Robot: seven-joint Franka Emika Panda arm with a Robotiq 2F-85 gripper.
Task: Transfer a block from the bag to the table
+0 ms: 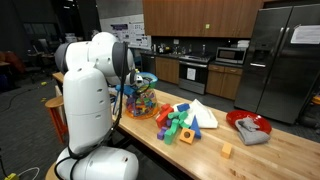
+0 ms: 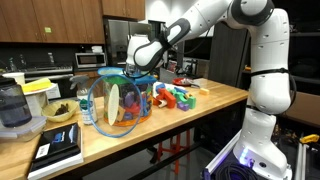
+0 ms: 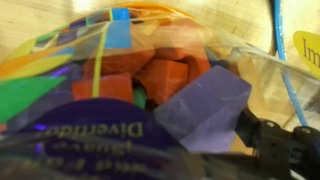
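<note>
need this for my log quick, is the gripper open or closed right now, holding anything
Gripper: closed part-way; whether it is holding anything cannot be told, with its fingertips at the mouth of the clear plastic bag.

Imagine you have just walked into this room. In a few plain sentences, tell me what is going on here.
The robot arm reaches down with its gripper at the mouth of the clear bag of toy blocks, which stands on the wooden table. The jaws are closed part-way, but whether they are holding anything cannot be told. A pile of loose blocks lies on the table beside the bag, and a red bowl stands further along.
</note>
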